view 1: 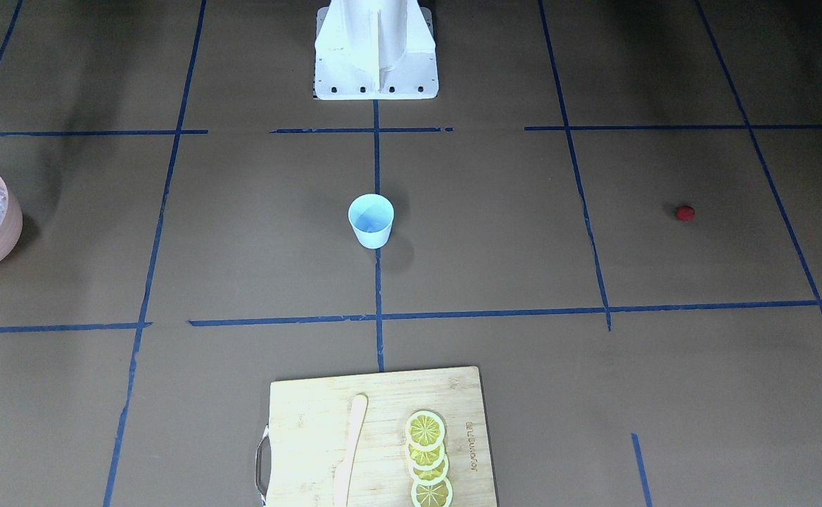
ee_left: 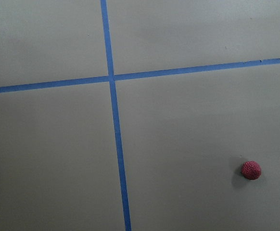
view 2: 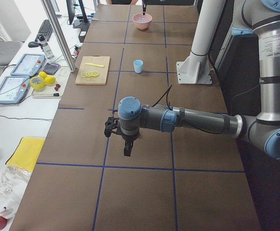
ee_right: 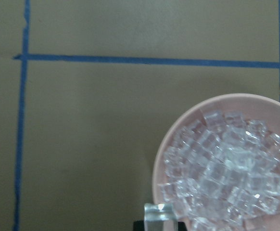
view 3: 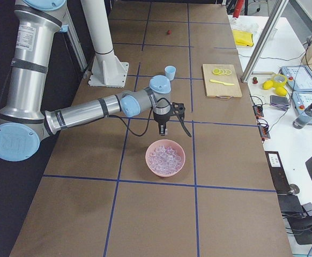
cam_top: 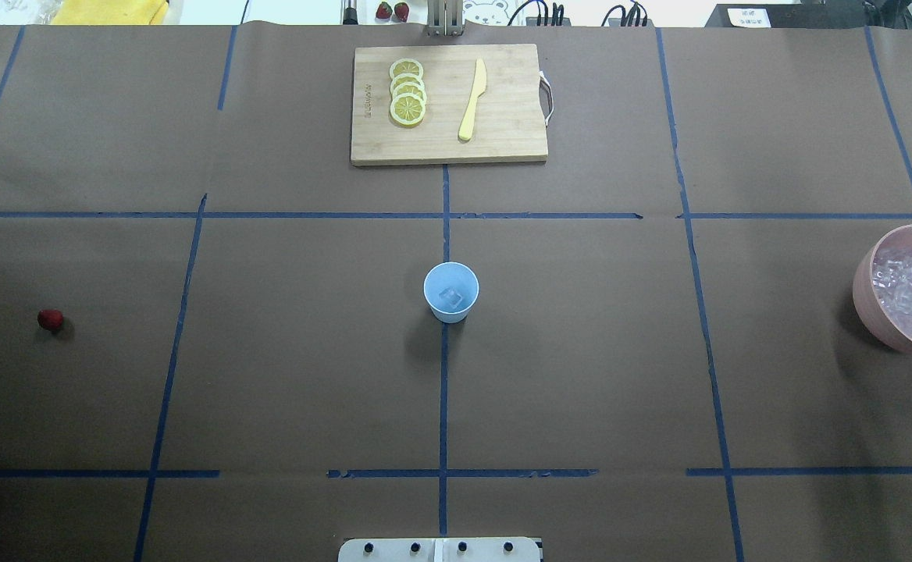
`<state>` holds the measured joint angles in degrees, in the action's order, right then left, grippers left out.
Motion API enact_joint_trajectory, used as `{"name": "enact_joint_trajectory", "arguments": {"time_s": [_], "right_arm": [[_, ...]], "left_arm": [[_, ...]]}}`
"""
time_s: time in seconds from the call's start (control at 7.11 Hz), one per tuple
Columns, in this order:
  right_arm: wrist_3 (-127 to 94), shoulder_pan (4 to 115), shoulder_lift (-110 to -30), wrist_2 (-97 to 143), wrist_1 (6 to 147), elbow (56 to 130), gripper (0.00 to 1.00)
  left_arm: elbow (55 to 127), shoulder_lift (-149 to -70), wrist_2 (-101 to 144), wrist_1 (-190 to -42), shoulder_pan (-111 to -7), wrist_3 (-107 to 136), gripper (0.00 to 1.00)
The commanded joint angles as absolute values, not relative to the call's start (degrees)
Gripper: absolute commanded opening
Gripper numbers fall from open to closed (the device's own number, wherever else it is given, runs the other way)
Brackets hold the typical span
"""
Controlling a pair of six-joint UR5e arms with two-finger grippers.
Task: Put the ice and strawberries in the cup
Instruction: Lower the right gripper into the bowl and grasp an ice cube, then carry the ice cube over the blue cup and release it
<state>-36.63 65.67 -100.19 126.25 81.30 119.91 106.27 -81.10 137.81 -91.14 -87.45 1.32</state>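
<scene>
So the right pincer [view 3: 162, 130] is hanging just above the pink bowl [cam_top: 866, 312], over the ice [ee_right: 226, 178] piled inside, and it's pinching one ice cube [ee_right: 158, 212]. The wrist cam only catches a dark sliver of it under the cube, so the fingers look closed in tight on it. The left pincer [view 2: 127, 150] hovers over the bare counter [cam_top: 581, 351]. I honestly can't tell if it's spread or pressed together, since its own cam doesn't show the fingers. The strawberry [ee_left: 250, 170] sits on the counter below it, off to one side and not touching anything. The cup [cam_top: 450, 314] stands upright well away from both pincers, roughly between them, with what looks like one cube already inside.
</scene>
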Motion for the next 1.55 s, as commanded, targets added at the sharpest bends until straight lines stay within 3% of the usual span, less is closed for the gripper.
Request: {"name": "enact_joint_trajectory", "arguments": {"time_s": [0.0, 0.28, 0.7, 1.27, 1.41], "right_arm": [[-55.27, 63.65, -89.01, 130.66, 81.65, 120.94, 0.01], [-78.46, 51.92, -76.7, 127.64, 81.74, 120.24, 0.01], [-92.62, 36.43, -56.22, 114.74, 84.98, 109.38, 0.02], [-92.9, 30.33, -45.2, 109.87, 83.51, 93.55, 0.06], [-92.99, 29.97, -46.22, 109.95, 83.24, 93.6, 0.19]], "left_arm": [[106.26, -81.04, 137.81, -91.14, -87.45, 1.32, 1.0], [106.0, -81.04, 137.81, -91.14, -87.45, 1.23, 1.0], [105.64, -81.04, 137.81, -91.14, -87.45, 1.14, 1.0], [105.64, -80.95, 137.81, -91.14, -87.45, 1.23, 1.0], [105.56, -80.95, 137.81, -91.14, -87.45, 1.23, 1.0]]}}
